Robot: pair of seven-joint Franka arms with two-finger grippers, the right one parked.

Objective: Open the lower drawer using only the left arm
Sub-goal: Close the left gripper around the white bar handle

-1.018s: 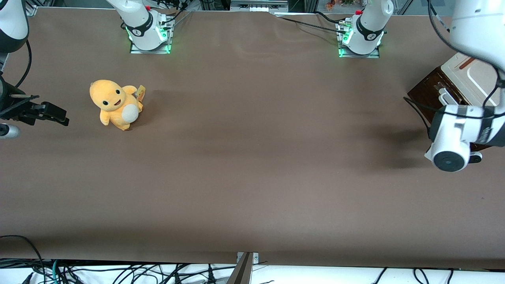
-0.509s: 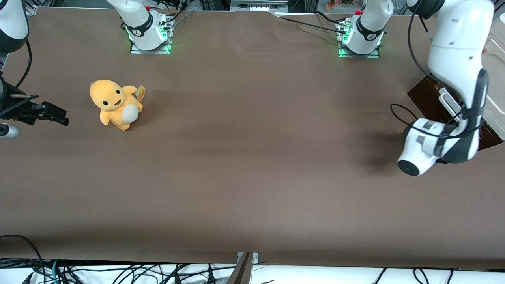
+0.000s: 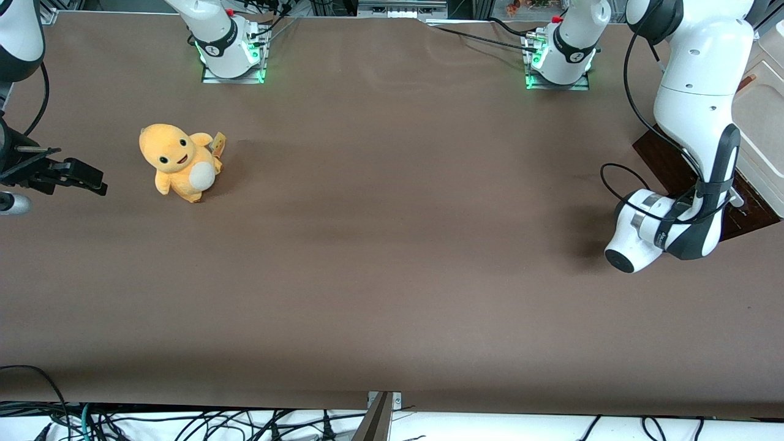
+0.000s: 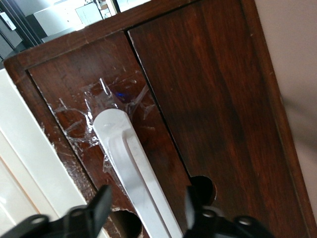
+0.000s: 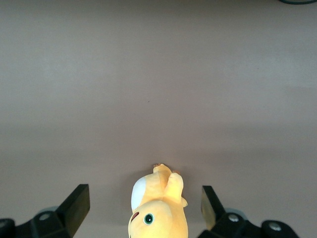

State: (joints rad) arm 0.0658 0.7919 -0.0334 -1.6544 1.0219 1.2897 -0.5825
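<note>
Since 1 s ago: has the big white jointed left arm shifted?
Yes. The left arm turned its wrist at the dark brown drawer front; its black gripper now straddles the white bar handle, open.

Even overhead light; soft arm shadow on the table (image 3: pixel 392 257). Glare on tape beside the hand (image 4: pixel 146 210); fingers (image 4: pixel 101 208) blurred.

The white left arm (image 3: pixel 704 79) has dark grey bands, a looping black cable and a black gripper (image 4: pixel 146 210).
</note>
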